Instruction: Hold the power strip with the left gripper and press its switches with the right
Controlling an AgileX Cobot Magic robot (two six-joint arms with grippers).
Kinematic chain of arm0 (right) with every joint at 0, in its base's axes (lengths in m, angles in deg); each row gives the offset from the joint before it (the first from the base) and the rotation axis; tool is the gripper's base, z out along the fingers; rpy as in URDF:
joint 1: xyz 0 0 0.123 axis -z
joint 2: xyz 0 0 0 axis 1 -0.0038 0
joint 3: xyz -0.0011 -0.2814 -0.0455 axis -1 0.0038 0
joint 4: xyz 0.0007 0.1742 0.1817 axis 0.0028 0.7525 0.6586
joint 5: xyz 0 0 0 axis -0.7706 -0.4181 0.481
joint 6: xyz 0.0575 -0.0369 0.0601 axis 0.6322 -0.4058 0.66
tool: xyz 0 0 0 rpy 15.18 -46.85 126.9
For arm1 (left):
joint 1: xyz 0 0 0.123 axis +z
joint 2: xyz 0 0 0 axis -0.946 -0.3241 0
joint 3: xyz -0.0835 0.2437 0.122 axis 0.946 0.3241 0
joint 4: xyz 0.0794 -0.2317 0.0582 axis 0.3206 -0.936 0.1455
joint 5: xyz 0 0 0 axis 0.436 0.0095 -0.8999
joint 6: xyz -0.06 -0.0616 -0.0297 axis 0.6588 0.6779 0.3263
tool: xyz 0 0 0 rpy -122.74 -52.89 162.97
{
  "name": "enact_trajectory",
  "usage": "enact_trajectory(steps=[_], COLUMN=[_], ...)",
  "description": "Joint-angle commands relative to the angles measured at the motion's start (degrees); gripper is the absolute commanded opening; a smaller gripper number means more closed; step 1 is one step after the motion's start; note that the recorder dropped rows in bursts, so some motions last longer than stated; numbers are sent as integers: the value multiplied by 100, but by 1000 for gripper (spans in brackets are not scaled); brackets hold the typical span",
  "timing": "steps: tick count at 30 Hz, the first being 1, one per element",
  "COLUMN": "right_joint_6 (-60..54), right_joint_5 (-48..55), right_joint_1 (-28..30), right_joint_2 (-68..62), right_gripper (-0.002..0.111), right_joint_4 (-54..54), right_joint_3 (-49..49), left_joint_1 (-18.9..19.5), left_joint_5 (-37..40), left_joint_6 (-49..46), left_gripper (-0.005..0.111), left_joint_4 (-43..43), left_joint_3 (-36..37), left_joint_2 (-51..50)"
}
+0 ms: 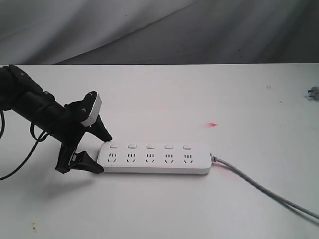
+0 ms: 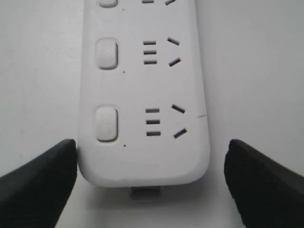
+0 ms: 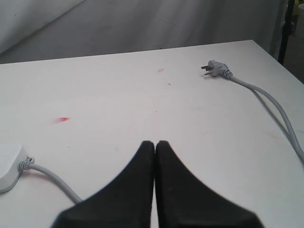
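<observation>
The white power strip (image 1: pixel 154 159) lies flat on the table, its grey cord (image 1: pixel 259 186) trailing off to the right. Its five switches (image 1: pixel 150 147) run in a row above the socket groups; two of them show close up in the left wrist view (image 2: pixel 106 123). My left gripper (image 1: pixel 103 154) is open and straddles the strip's left end (image 2: pixel 142 95). One finger (image 2: pixel 47 175) sits right at the strip's side, the other (image 2: pixel 256 180) stands a little off it. My right gripper (image 3: pixel 154 142) is shut and empty, over bare table; the exterior view does not show it.
The cord's plug (image 1: pixel 313 92) lies near the table's far right edge (image 3: pixel 213 68), and the cord loops back along that side (image 3: pixel 280 114). A small red mark (image 1: pixel 213 124) is on the tabletop behind the strip. Grey cloth hangs behind the table.
</observation>
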Motion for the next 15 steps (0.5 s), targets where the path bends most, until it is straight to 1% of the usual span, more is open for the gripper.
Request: enact_trajectory(steps=[1, 12, 15], right_joint_6=[-35, -35, -35], right_joint_5=[-51, -51, -51], right_joint_1=[7, 7, 7], right_joint_2=[32, 32, 32], right_gripper=[0, 0, 0], right_joint_4=[-37, -37, -37], right_joint_3=[22, 22, 22], left_joint_1=[-27, -27, -27], left_joint_5=[52, 30, 30], left_joint_6=[-27, -27, -27], left_gripper=[79, 79, 74], left_joint_4=[-45, -58, -102], left_joint_3=[-33, -33, -33], left_joint_2=[-140, -154, -154])
